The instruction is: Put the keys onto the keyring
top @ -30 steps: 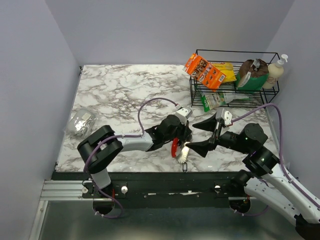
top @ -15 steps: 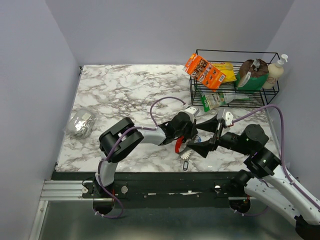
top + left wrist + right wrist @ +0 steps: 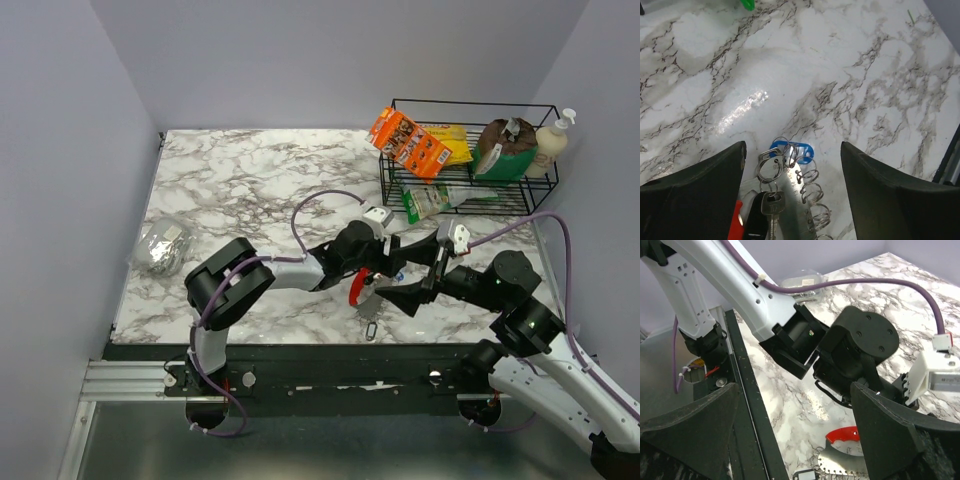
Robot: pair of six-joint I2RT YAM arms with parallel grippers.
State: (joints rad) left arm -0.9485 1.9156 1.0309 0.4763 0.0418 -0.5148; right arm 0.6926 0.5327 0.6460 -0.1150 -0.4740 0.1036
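Left gripper (image 3: 792, 148) stands spread wide, empty, straddling blue key (image 3: 799, 151) tag and coiled keyring (image 3: 814, 202) on marble table (image 3: 865, 75); right gripper (image 3: 795, 390) likewise agape. Threading step apparently in hand; next calls for a precise pinch on the key head.

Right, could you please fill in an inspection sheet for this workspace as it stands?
Surface: marble table, glare patch, no spill seen.
Job's things: blue key tag and silver key lie among small rings beside the coiled keyring with its red end, near the front edge.
Clutter: foil lump at the left edge.
Grippers: left gripper open, straddling the tag and key without touching; right gripper open, holding nothing.
Cables: purple cable on each arm, arching above the table.
Surroundings: wire rack of packets and a bottle, back right; plain walls.
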